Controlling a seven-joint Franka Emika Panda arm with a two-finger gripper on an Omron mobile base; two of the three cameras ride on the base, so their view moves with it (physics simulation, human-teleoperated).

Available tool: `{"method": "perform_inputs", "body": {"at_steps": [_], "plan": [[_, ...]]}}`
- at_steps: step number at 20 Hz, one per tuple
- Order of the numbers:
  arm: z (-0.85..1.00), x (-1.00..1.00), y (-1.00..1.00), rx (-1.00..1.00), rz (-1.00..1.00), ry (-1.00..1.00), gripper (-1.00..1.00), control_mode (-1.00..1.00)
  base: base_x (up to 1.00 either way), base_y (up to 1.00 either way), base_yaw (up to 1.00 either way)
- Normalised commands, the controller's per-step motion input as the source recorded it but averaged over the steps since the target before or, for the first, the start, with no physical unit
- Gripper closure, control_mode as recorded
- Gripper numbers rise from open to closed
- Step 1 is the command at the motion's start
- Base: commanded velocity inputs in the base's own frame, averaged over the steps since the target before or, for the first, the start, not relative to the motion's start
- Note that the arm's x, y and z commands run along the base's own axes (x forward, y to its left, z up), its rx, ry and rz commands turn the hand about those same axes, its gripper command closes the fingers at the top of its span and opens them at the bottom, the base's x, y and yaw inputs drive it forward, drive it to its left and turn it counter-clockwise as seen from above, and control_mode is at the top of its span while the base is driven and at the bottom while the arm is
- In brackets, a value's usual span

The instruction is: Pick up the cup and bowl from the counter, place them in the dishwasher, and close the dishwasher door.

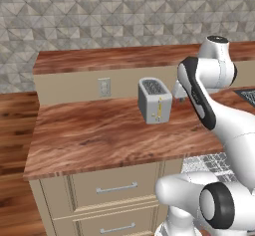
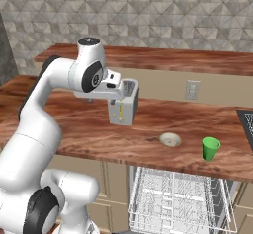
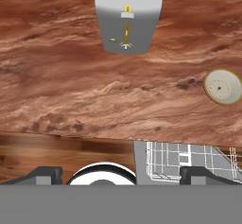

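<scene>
A: So nothing is loaded yet?
B: No. Cup [image 2: 211,148] and bowl [image 2: 170,139] sit on the worktop [image 2: 89,129] near its front edge, above the pulled-out rack [image 2: 180,201]. Jaws [image 3: 120,173] are spread wide, empty.
A: Room to move?
B: Bare wood beside the toaster [image 2: 123,107]; bowl and cup stand apart.

We are seeing a green cup [image 2: 211,148], a cream bowl [image 2: 170,139], a grey toaster [image 2: 122,108] with yellow marks, a reddish-brown wood-grain surface [image 2: 89,129] and white racks [image 2: 180,201].
</scene>
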Motion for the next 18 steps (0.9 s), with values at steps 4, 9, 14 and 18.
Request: {"method": "perform_inputs", "body": {"at_steps": [4, 9, 14, 18], "plan": [[-0.06, 0.00, -0.33, 0.00, 0.00, 0.00, -1.00, -1.00, 0.00, 0.00, 0.00], [-0.05, 0.00, -0.36, 0.00, 0.00, 0.00, -1.00, -1.00, 0.00, 0.00, 0.00], [-0.03, 0.00, -0.36, 0.00, 0.00, 0.00, -1.00, -1.00, 0.00, 0.00, 0.00], [-0.09, 0.00, -0.38, 0.00, 0.00, 0.00, -1.00, -1.00, 0.00, 0.00, 0.00]]}}
